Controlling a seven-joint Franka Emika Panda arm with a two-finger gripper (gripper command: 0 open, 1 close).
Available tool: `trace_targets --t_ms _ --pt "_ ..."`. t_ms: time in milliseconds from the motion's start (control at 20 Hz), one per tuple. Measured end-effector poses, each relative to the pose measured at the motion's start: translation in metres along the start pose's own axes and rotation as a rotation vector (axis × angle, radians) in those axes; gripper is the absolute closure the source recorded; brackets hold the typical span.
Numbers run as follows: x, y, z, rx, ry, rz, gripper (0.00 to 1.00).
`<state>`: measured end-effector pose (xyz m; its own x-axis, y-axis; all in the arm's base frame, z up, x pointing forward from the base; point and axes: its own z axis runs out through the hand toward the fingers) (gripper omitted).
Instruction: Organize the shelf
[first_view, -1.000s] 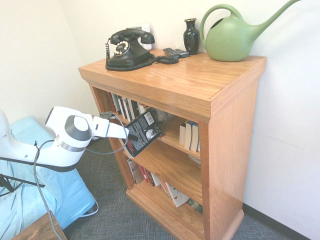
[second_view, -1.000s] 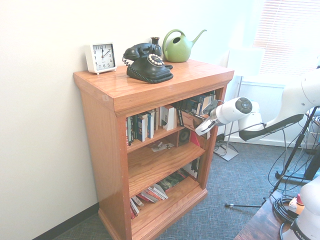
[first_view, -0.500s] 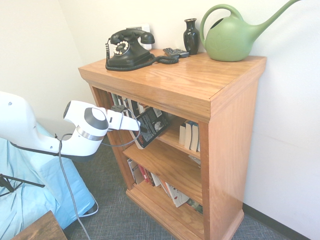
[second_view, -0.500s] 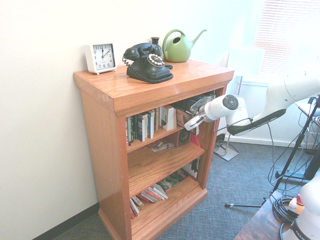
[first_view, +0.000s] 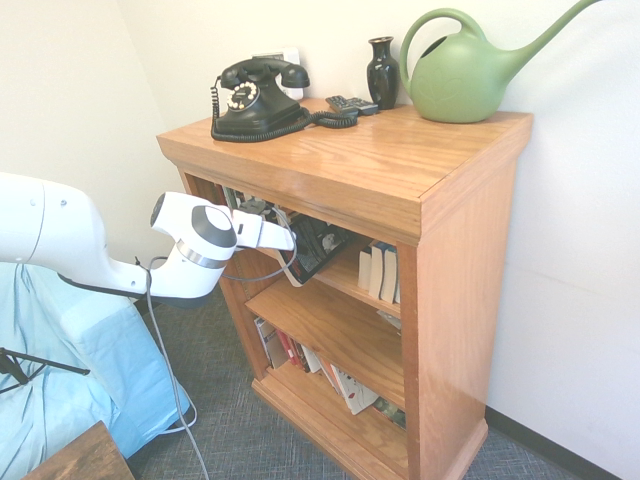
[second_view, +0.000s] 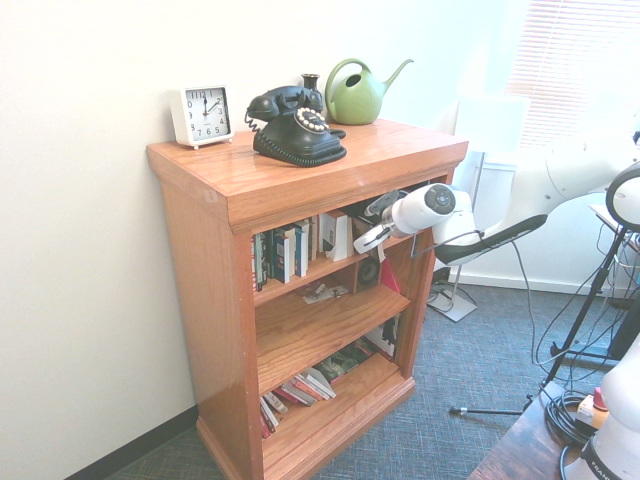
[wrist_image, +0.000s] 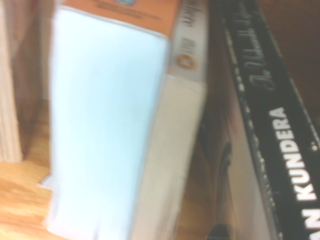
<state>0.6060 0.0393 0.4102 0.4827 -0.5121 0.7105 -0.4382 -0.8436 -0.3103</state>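
Shelf: honey-brown wooden bookcase, three open tiers, thick overhanging top, standing on grey carpet against a white wall. On its top: black rotary telephone with coiled cord, small dark vase, green watering can, a dark remote-like item beside the vase, and a white square alarm clock at the wall-side corner. Upper tier: a row of upright books, further upright books at the far end, and an open gap between the groups. Middle tier: mostly bare board with a few loose flat items. Bottom tier: books leaning or lying flat. Pincer: at the mouth of the upper tier, clamped on a black paperback, held tilted, partly inside the opening. Wrist view, blurred: the black spine with white lettering "KUNDERA" next to a pale-edged book with an orange cover, standing on the wooden board.
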Motion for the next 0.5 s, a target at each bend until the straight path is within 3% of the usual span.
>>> trace_targets --t_ms 500 --pt "0.0062 -0.0035 0.0041 -0.001 0.004 -0.014 0.00"
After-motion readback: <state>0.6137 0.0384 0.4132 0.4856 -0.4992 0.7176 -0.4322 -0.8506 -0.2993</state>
